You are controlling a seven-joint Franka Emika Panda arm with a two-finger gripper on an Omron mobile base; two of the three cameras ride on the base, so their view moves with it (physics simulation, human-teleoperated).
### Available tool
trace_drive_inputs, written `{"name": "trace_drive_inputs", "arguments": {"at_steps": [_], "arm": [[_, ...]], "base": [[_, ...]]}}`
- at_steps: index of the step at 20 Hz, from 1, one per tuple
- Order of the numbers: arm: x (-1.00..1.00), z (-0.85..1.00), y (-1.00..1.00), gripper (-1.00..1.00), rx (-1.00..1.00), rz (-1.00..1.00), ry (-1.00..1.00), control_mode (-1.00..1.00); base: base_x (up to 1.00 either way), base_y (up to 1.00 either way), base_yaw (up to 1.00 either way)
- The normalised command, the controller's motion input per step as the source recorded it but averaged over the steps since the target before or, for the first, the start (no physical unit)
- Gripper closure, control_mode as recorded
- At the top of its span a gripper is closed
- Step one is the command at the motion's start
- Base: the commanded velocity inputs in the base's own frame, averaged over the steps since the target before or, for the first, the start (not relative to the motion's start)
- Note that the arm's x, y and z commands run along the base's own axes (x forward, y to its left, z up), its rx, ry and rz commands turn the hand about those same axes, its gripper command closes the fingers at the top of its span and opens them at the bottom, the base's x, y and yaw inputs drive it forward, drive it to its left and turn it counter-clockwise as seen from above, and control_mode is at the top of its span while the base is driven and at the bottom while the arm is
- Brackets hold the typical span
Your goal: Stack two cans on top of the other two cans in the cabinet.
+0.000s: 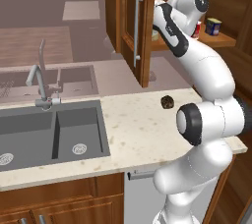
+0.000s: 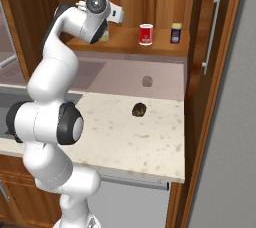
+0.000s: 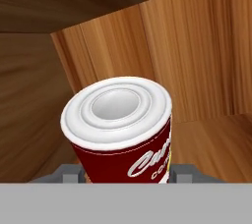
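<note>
A red can with a white band and pale top stands close up in the hand view, with my gripper shut on its sides inside the cabinet. In the base views my hand reaches to the left end of the wooden shelf. A pale cream can peeks out just behind the hand there. The other red can stands mid-shelf, and the dark-blue can is to its right. From the left, that red can is half hidden by my arm, next to the blue can.
The cabinet door hangs open with its long silver handle, left of my arm. A small dark round thing lies on the speckled counter below the shelf. A double sink with a faucet is at the left.
</note>
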Motion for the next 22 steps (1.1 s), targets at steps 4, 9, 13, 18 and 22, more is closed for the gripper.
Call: {"name": "trace_drive_inputs", "arguments": {"at_steps": [4, 9, 13, 18, 22], "arm": [[0.02, 0.0, 0.0, 1.0, 0.0, 0.0, 0.0, -1.0], [0.02, -0.02, 0.0, 1.0, 0.0, 0.0, 0.0, -1.0], [0.1, -0.06, 0.0, 1.0, 0.0, 0.01, 0.0, -1.0], [0.07, -0.11, 0.03, 1.0, 0.0, 0.02, 0.0, -1.0], [0.09, -0.08, 0.01, 1.0, 0.0, 0.02, 0.0, -1.0]], "base": [[0.0, 0.0, 0.0], [0.0, 0.0, 0.0], [0.0, 0.0, 0.0], [0.0, 0.0, 0.0], [0.0, 0.0, 0.0]]}}
